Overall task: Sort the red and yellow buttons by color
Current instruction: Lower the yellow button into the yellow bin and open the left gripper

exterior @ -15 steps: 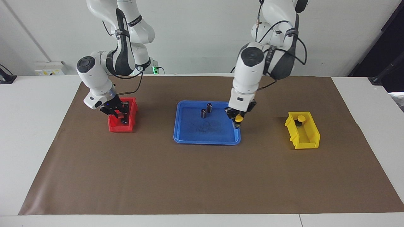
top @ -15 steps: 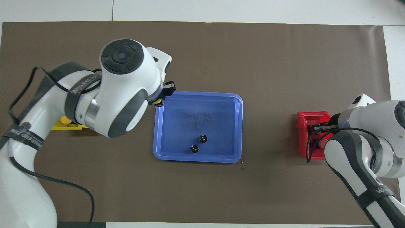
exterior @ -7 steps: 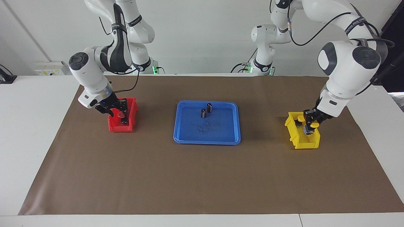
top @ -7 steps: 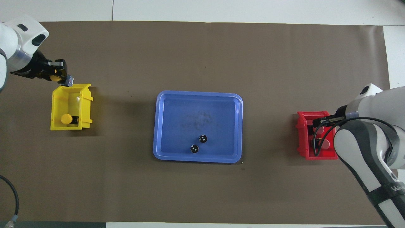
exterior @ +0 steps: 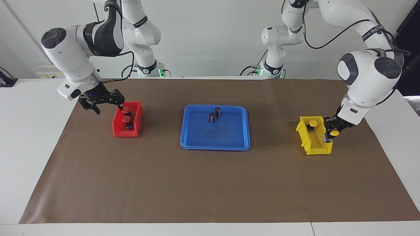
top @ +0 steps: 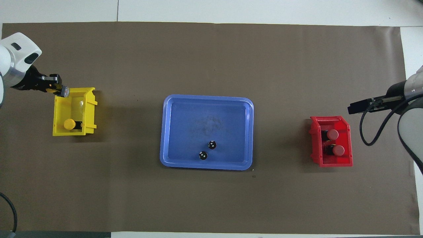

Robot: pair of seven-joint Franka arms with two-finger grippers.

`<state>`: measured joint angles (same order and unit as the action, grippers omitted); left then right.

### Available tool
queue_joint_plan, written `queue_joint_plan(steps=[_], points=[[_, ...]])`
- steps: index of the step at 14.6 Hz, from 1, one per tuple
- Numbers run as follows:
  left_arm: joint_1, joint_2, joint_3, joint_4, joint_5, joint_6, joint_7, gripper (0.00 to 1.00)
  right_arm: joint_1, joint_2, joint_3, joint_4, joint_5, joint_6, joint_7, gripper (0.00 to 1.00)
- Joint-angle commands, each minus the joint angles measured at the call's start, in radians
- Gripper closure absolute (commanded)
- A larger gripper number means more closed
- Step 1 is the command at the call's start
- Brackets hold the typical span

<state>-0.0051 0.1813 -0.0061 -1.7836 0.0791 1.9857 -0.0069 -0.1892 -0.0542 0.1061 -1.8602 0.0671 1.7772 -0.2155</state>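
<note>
Two red buttons (exterior: 126, 119) (top: 332, 134) lie in the red bin (exterior: 137, 109) (top: 315, 145) toward the right arm's end of the table. My right gripper (exterior: 100, 104) (top: 355, 107) is open and empty, raised beside that bin. One yellow button (exterior: 313, 123) (top: 69, 124) lies in the yellow bin (exterior: 305, 137) (top: 89, 112) toward the left arm's end. My left gripper (exterior: 330, 131) (top: 54, 88) is shut on the other yellow button (exterior: 334, 133) (top: 63, 91) and holds it over the edge of the yellow bin.
A blue tray (exterior: 197, 142) (top: 231, 109) sits mid-table between the bins. Two dark grey cylinders (exterior: 217, 112) (top: 211, 144) without coloured caps stand in it, on the side nearer to the robots. A brown mat (exterior: 210, 183) covers the table.
My right gripper has let go of a red button in the red bin, then risen and drawn away. My left gripper has carried the yellow button from the tray to the yellow bin.
</note>
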Motion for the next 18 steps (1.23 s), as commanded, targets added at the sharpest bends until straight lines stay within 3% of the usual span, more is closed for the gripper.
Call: queue_joint_plan(steps=[1, 5, 11, 13, 18], points=[[0.014, -0.069, -0.012, -0.141, 0.021, 0.108, 0.007, 0.99, -0.012, 0.027, 0.006, 0.166, -0.058, -0.158, 0.028, 0.00], [0.016, -0.069, -0.012, -0.183, 0.021, 0.134, 0.008, 0.99, -0.010, 0.072, 0.007, 0.346, -0.066, -0.274, 0.071, 0.00], [0.011, -0.045, -0.012, -0.247, 0.021, 0.232, 0.005, 0.99, -0.003, 0.062, -0.002, 0.316, -0.081, -0.291, 0.100, 0.00], [0.008, -0.026, -0.012, -0.255, 0.021, 0.263, 0.005, 0.99, 0.114, 0.047, -0.113, 0.303, -0.086, -0.306, 0.119, 0.00], [0.017, -0.009, -0.012, -0.281, 0.021, 0.335, 0.008, 0.99, 0.105, 0.048, -0.123, 0.297, -0.084, -0.309, 0.119, 0.00]])
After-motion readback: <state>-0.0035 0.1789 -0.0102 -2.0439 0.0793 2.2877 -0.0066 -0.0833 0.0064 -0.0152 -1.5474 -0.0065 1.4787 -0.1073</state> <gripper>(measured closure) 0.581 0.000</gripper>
